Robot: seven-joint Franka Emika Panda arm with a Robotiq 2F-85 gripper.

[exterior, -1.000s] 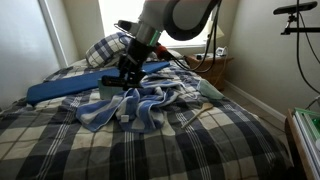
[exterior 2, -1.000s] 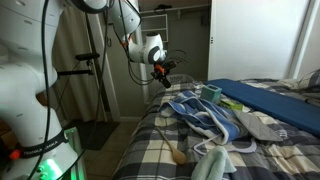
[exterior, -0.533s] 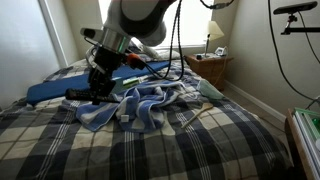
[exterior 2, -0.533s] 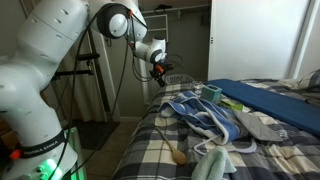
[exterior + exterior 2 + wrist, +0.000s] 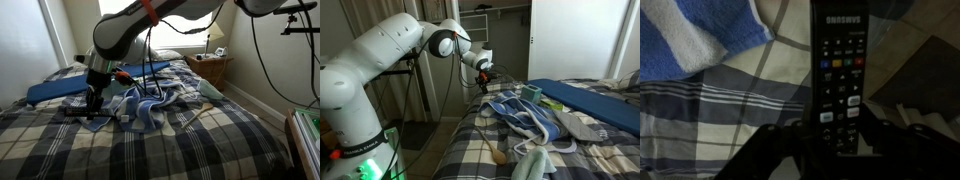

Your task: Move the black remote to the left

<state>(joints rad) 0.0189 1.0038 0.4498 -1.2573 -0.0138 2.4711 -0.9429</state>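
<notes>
The black Samsung remote lies lengthwise between my gripper's two dark fingers, which are shut around its middle. In an exterior view my gripper holds the remote low over the plaid bedspread, left of the blue and white striped towel. In an exterior view the gripper is at the far end of the bed; the remote is too small to make out there.
The striped towel is bunched mid-bed, and shows in the wrist view. A blue mat lies behind the gripper. A wooden nightstand stands by the window. A teal tissue box sits on the bed.
The arm has swung left and down across the bed with the remote held in the gripper, from above the towel to low over the bedspread beside it.
</notes>
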